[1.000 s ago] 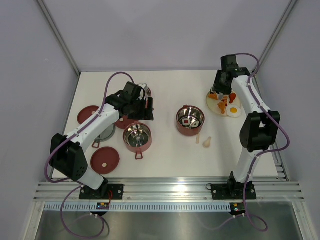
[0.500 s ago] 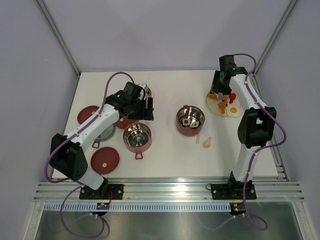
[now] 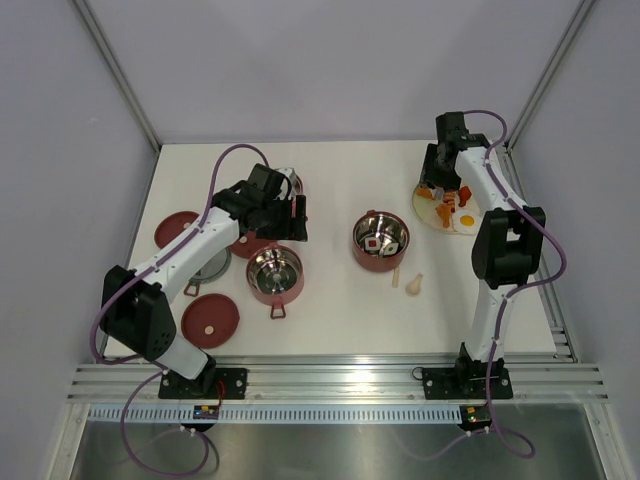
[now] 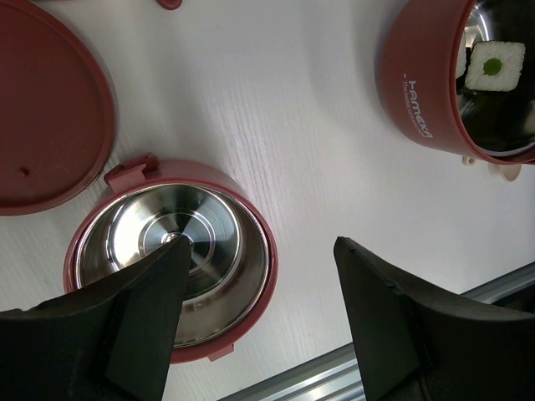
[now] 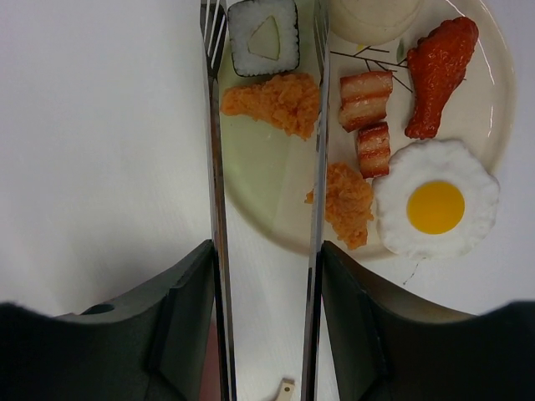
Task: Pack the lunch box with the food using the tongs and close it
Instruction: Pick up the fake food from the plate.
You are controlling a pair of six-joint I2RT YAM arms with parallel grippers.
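Observation:
My right gripper [image 5: 267, 251] is shut on the silver tongs [image 5: 318, 167] and holds them over the cream plate [image 5: 259, 184]. The tong tips stand apart on either side of a white sushi roll [image 5: 263, 38]. Fried orange pieces [image 5: 276, 100], bacon [image 5: 365, 88], a drumstick [image 5: 439, 75] and a fried egg [image 5: 435, 209] lie on the plate. One dark-red lunch box bowl [image 3: 380, 240] holds sushi [image 4: 493, 67]. My left gripper [image 4: 259, 246] hangs open above an empty bowl [image 4: 171, 267]. A third bowl [image 3: 288, 183] is partly hidden behind the left wrist.
Three dark-red lids [image 3: 178, 230] [image 3: 210, 320] and a grey lid [image 3: 212, 265] lie at the left. A beige food piece [image 3: 413, 285] rests on the table in front of the sushi bowl. White walls and metal posts enclose the table.
The right arm has edged slightly left over the plate with the tongs, and the tong arms stand a little wider. The left arm has not moved.

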